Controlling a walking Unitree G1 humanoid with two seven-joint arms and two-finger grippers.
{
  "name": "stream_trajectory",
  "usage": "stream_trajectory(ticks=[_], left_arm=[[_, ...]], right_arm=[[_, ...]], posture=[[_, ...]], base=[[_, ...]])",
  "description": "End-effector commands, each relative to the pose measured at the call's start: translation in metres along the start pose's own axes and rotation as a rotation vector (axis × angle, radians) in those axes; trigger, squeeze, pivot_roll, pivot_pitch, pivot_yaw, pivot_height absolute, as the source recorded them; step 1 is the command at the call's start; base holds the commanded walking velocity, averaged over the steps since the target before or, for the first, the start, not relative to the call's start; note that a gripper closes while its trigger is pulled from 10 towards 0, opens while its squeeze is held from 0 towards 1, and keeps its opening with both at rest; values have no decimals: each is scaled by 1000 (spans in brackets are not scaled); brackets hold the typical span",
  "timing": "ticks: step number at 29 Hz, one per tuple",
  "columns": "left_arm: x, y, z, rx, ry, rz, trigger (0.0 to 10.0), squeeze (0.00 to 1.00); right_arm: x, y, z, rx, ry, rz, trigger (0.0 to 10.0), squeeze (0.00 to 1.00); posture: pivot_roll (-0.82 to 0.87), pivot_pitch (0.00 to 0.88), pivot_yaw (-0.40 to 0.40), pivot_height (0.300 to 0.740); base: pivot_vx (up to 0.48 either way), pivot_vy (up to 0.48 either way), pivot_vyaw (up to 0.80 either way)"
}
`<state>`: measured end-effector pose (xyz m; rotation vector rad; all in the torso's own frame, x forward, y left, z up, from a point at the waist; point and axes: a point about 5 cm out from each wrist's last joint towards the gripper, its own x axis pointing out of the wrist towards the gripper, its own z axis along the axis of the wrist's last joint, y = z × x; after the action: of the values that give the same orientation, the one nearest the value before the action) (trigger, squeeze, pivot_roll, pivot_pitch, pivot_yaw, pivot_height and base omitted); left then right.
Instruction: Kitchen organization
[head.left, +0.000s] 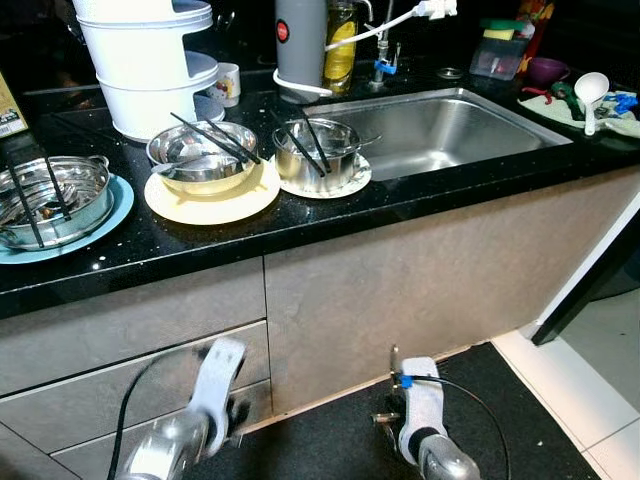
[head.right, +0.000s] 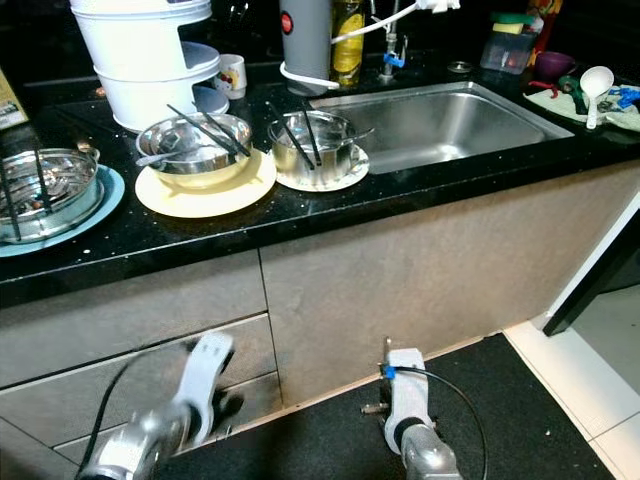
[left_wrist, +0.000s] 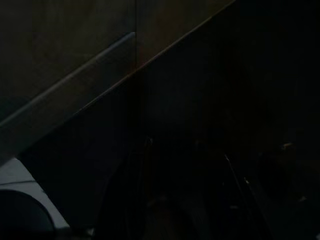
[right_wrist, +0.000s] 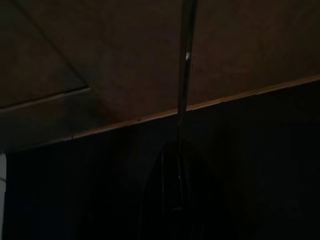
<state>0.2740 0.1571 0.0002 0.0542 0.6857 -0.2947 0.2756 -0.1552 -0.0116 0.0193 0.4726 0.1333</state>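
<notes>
Looking down from the head camera, we face a black speckled surface (head.left: 330, 215) above grey cabinet fronts. At its far left a steel bowl (head.left: 50, 200) with dark utensils inside sits on a blue plate (head.left: 118, 205). Behind it, toward the wall, stands a stacked white container (head.left: 150, 65) with a small printed cup (head.left: 228, 82) just beside it. Next comes a second steel bowl (head.left: 203, 155) on a pale yellow plate (head.left: 215, 200), with black chopsticks (head.left: 215, 138) laid across its rim and a spoon inside. Just beside that a third steel bowl (head.left: 318, 150) rests on a small white plate (head.left: 345, 180), also holding chopsticks. A grey cylindrical appliance (head.left: 298, 40) and a bottle of yellow liquid (head.left: 340, 45) stand behind it, with a white cable running past them. The steel sink (head.left: 440, 125) lies to the right, its basin bare. Beyond it sit a clear lidded box (head.left: 498, 55), a purple bowl (head.left: 548, 70) and a white ladle (head.left: 590, 95) on a cloth. Both arms hang low in front of the cabinets over a dark floor mat (head.left: 330, 430), well apart from the dishes. We cannot tell how the left end effector (head.left: 232, 412) holds its fingers, nor the right end effector (head.left: 392, 385); both wrist views are very dark.
</notes>
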Motion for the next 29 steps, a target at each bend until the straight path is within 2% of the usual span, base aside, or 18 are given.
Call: stream_trajectory(ticks=[1,2,5,6,7,9,11,14,17,19,20,21,22,23,25,26,29], left_arm=[[0,1,-9,11,-9,33,10000,0],[1,3,-22,28,7,96,10000,0],[2,0,-32,25,15,107,10000,0],[2,-4,-34,75,12,97,10000,0],[2,-4,-34,75,12,97,10000,0],[2,-13,-31,109,-68,35,10000,0],[2,-14,-24,63,-158,57,10000,0],[2,-11,-23,12,-199,105,10000,0],[2,-9,-23,47,-197,91,10000,0],[2,0,-29,93,-160,192,10000,0],[2,0,-29,93,-160,192,10000,0],[2,1,-34,136,-111,227,10000,0],[3,-1,-38,177,-81,205,10000,0],[3,-1,-38,177,-81,205,10000,0],[2,-5,-44,159,-65,125,10000,0],[2,-4,-46,118,-51,121,10000,0],[1,1,-52,82,-28,144,10000,0]], right_arm=[[-3,4,-11,-33,31,0,10000,0],[-4,3,-16,-68,44,-24,10000,0],[-4,0,-17,-75,47,-66,10000,0],[-4,-1,-17,-46,52,-80,10000,0],[-4,-1,-17,-46,52,-80,10000,0],[-5,-1,-20,-21,58,-64,10000,0],[-7,-1,-24,-18,64,-45,10000,0],[-8,0,-28,-14,70,-48,10000,0],[-10,2,-31,-13,79,-49,10000,0],[-14,0,-40,-17,115,-63,10000,0],[-14,0,-40,-17,115,-63,10000,0],[-15,0,-43,-17,127,-69,10000,0],[-16,-1,-46,-6,133,-80,10000,0],[-16,-1,-46,-6,133,-80,10000,0],[-16,-2,-45,41,129,-91,10000,0],[-16,-2,-45,49,128,-91,10000,0],[-16,-4,-44,53,122,-95,10000,0]], posture=[[-80,158,-19,740],[-81,161,-24,740],[-80,162,-26,740],[-85,167,-28,740],[-85,167,-28,740],[-81,168,-29,740],[-80,169,-30,740],[-82,170,-29,740],[-85,170,-26,740],[-89,167,-25,740],[-89,167,-25,740],[-89,167,-25,740],[-89,163,-25,740],[-89,163,-25,740],[-89,158,-26,740],[-90,158,-25,740],[-93,163,-20,740]], base=[[0,0,0],[0,0,0],[0,0,0],[0,0,0],[0,0,0],[0,0,0],[0,0,0],[0,0,0],[0,0,0],[0,0,0],[0,0,0],[0,0,0],[0,0,0],[0,0,0],[0,0,0],[0,0,0],[0,0,0]])
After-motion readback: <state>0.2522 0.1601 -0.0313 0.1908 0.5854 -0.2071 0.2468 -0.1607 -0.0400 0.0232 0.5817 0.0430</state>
